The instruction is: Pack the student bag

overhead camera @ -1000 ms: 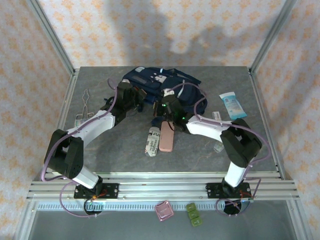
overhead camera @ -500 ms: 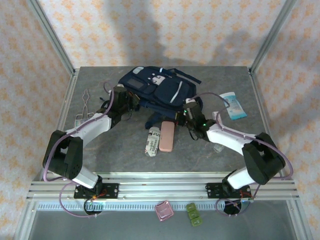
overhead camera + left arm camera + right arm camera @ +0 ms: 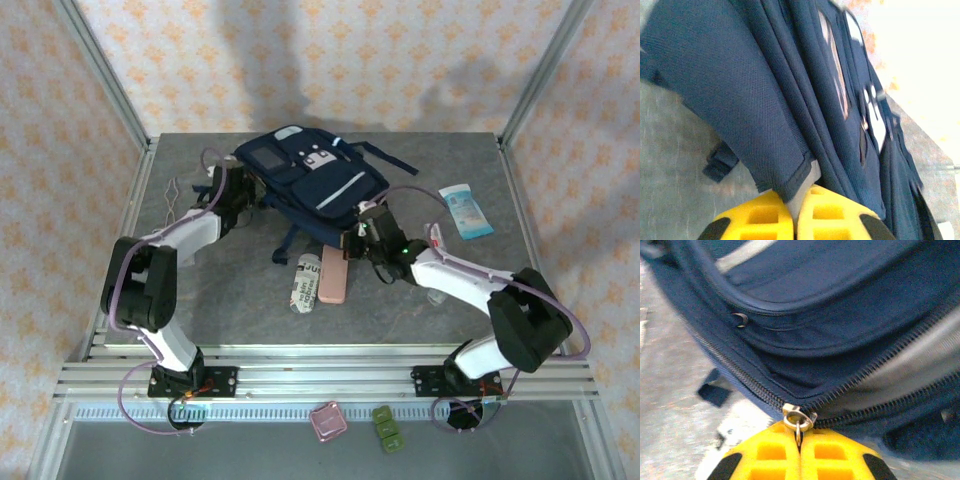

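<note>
From above, the student bag [image 3: 310,180] is lying face up on the desk [image 3: 230,300], stretched between the two hands: the left hand [image 3: 236,192] is meeting its far-left edge and the right hand [image 3: 355,236] its near-right edge, probably so one steadies it while the other works the zip. Just beside the right hand, on its near side, a pink case [image 3: 333,273] and a printed white tube [image 3: 305,282] are waiting; a blue-and-white packet [image 3: 465,210] is lying further off on its outer side. In the left wrist view, the bag's bound fabric edge is touching the tips of that hand [image 3: 796,215], whose yellow fingers are sitting almost together; whether they are pinching it I cannot tell. In the right wrist view, that hand [image 3: 799,450] is closed tight on the brass zipper pull [image 3: 799,419], with the compartment beyond it gaping partly open and loose fabric folds crowding the zip track.
</note>
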Tool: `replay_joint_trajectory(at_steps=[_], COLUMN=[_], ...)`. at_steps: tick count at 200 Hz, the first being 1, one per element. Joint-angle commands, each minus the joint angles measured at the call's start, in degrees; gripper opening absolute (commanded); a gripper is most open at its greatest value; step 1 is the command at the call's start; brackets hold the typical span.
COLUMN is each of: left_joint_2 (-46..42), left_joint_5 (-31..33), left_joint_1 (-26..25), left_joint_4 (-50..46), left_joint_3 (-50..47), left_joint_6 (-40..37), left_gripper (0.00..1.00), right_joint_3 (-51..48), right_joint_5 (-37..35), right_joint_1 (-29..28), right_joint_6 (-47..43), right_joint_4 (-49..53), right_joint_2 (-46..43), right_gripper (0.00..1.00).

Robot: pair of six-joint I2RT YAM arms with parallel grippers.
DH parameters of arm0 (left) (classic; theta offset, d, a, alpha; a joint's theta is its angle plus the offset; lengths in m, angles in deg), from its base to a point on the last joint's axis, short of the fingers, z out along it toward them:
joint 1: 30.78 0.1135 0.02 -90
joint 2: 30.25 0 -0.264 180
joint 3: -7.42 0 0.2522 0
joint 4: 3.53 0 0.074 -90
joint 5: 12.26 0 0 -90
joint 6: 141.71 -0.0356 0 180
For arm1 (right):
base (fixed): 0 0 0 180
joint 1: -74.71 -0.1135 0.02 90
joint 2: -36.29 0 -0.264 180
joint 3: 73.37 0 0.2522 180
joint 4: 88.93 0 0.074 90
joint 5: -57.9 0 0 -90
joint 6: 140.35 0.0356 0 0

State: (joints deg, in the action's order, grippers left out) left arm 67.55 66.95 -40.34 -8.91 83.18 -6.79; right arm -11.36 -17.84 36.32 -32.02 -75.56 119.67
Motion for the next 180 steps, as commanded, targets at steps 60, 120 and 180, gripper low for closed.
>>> replay_joint_trajectory(at_steps=[60,120,180], left_joint_2=[-16.5,-27.8,-16.9], left_joint_5=[-3.8,-3.1,-0.5], left_joint_1=[-2.3,-10.4,-16.4], left_joint_4=[2.9,12.4,25.0], left_joint_3=[-11.5,-33.6,-29.8], left_joint_6=[2.8,16.5,18.2], left_gripper=[0.61,0.74,0.75], right_joint_3=[10.3,10.8,11.1], right_joint_5=[9.8,10.4,10.9], right_joint_1=[-6.0,-6.5,-7.6], right_joint_6=[7.4,7.6,7.4], right_joint_4=[-9.1,-9.5,-8.7], right_joint_2=[12.3,13.1,13.8], right_gripper=[0.00,0.00,0.00])
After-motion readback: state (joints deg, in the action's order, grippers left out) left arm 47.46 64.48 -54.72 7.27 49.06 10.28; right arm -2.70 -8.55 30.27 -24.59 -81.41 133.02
